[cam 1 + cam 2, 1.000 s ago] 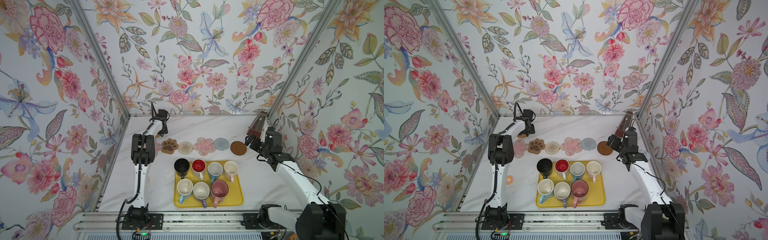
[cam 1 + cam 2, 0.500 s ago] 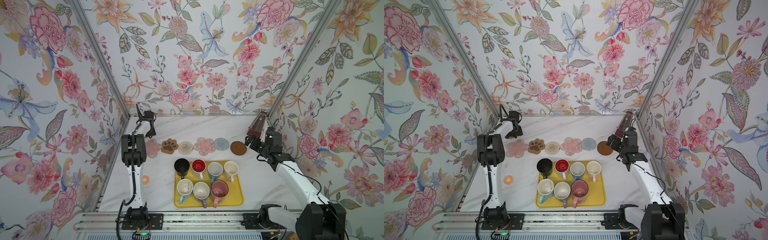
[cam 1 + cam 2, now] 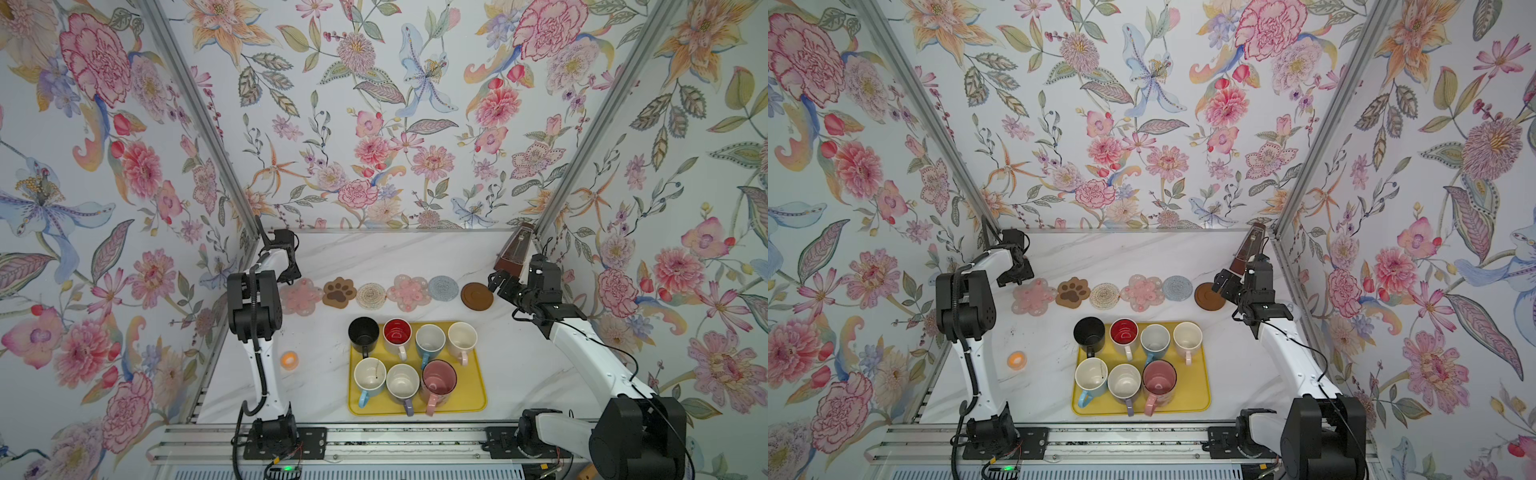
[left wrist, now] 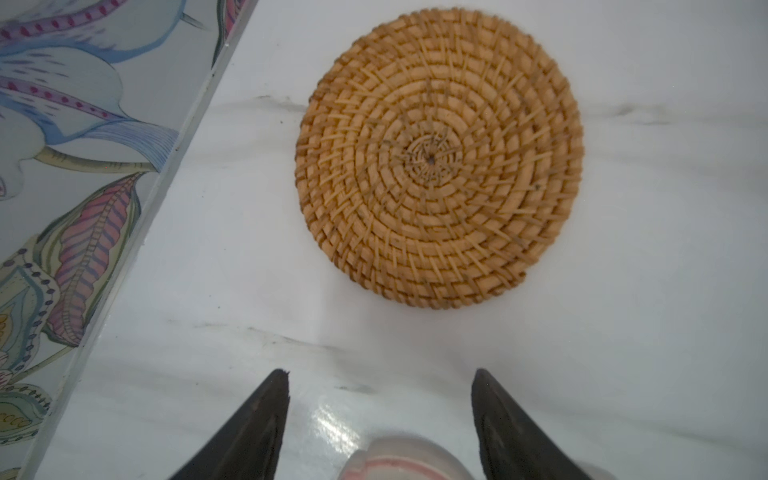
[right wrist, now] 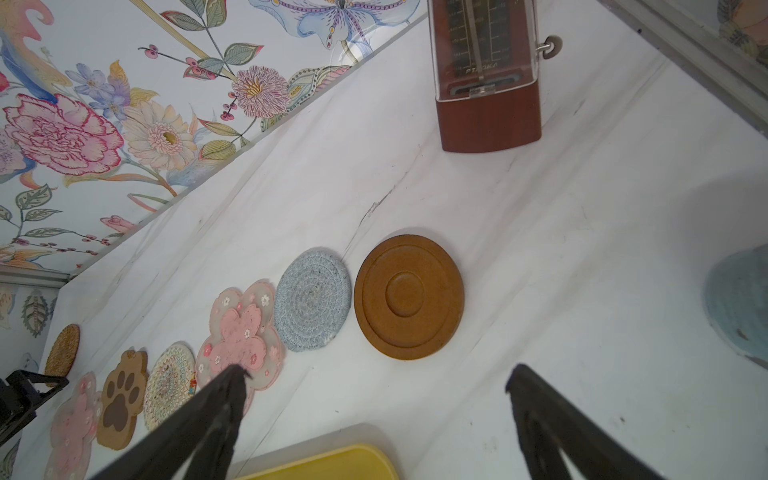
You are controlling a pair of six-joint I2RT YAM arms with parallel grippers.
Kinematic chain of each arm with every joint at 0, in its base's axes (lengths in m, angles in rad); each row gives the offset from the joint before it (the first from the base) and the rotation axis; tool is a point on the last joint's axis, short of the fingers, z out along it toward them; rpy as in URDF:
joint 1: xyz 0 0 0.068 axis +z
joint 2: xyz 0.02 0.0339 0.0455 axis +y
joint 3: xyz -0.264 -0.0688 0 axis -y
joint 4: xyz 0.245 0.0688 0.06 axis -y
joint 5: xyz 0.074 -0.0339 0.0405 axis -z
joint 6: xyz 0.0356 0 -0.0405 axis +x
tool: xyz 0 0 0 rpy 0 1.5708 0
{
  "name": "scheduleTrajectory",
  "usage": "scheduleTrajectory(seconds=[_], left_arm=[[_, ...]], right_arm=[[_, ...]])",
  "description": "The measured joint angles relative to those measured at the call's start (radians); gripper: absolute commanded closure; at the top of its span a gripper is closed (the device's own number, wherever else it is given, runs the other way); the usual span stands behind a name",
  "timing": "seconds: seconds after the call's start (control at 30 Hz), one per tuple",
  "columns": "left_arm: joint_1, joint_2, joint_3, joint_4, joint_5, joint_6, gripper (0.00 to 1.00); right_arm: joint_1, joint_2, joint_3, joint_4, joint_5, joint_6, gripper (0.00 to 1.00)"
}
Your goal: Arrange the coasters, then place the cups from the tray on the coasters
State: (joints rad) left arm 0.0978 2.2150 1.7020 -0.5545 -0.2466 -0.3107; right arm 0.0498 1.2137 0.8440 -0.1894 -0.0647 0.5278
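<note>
Six coasters lie in a row on the desk (image 3: 395, 257), from the flower coaster (image 3: 300, 296) to the brown disc (image 3: 477, 296). The tan coaster (image 4: 438, 160) lies apart near the left wall, not yet in line. All seven cups (image 3: 402, 384) stand in the tray (image 3: 473, 401).

The left pincer (image 4: 380, 374) is empty, jaws apart, just short of the tan coaster. The right pincer (image 5: 376, 374) is empty, jaws wide apart, near the brown disc.

Neither top view shows the tan coaster; the left arm probably covers it. A blurred bluish shape (image 5: 739, 307) is cut off and unidentifiable.
</note>
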Motion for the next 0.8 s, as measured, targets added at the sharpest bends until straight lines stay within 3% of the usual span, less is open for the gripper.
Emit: scheduleTrajectory(seconds=[0.33, 0.8], left_arm=[[0.004, -0.061, 0.122, 0.063, 0.019, 0.019, 0.27], [0.011, 0.173, 0.362, 0.037, 0.066, 0.046, 0.28]], right_arm=[[0.0, -0.01, 0.001, -0.018, -0.003, 0.0, 0.01], [0.0, -0.166, -0.061, -0.093, 0.02, 0.002, 0.01]])
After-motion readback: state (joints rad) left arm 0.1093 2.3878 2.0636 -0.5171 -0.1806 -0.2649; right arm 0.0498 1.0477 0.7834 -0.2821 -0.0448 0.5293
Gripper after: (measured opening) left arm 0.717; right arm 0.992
